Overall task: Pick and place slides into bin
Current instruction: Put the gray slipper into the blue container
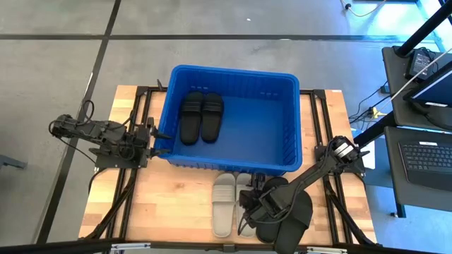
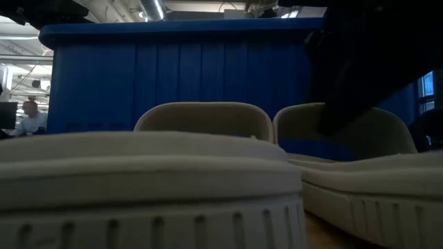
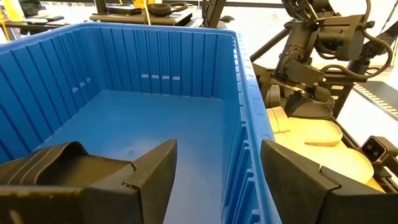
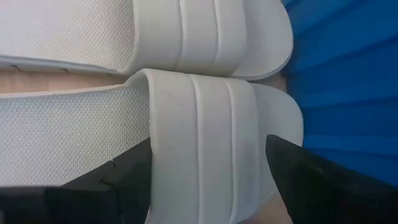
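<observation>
Two slides [image 1: 200, 117] lay side by side in the bin's [image 1: 296, 134] left half. Two more slides [image 1: 224, 204] lay abreast on the table [image 1: 176, 204] just before the bin, with another pair [image 1: 293, 224] to their right.

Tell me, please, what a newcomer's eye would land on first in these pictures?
First the big blue bin at the table's middle, with two black slides lying side by side in its left part. Next, the pair of off-white slides on the wood in front of the bin, where the right gripper hangs open astride one sandal's strap. The left gripper, also open, waits at the bin's left wall.
</observation>
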Robot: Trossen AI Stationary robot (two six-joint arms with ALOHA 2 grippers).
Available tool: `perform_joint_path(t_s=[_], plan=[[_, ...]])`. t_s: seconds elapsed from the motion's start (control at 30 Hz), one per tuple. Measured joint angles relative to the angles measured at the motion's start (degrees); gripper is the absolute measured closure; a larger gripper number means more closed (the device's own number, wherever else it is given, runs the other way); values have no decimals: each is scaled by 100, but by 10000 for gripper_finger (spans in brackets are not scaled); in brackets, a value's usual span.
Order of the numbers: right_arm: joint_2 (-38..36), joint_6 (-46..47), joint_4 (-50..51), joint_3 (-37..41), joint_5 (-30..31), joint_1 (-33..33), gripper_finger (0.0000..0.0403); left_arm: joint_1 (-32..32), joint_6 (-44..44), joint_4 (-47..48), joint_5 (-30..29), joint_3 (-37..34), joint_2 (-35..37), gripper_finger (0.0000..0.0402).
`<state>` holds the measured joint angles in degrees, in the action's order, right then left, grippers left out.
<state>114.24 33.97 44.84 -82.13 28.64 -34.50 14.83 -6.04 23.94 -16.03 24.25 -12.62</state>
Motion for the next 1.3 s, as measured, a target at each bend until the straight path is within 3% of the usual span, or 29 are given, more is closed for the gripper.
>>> perform_joint_path(t_s=[0.23,0.67,1.07,1.3], plan=[[0,-217,-6,-7,2,7,177,0,0,2,0,0,0,175],[0,-273,-85,-9,32,9,380,0,0,4,0,0,0,175],[11,309,170,-332,-155,29,387,-1,0,4,0,0,0,175],[13,339,1560,-1274,-257,18,387,0,0,4,0,0,0,175]])
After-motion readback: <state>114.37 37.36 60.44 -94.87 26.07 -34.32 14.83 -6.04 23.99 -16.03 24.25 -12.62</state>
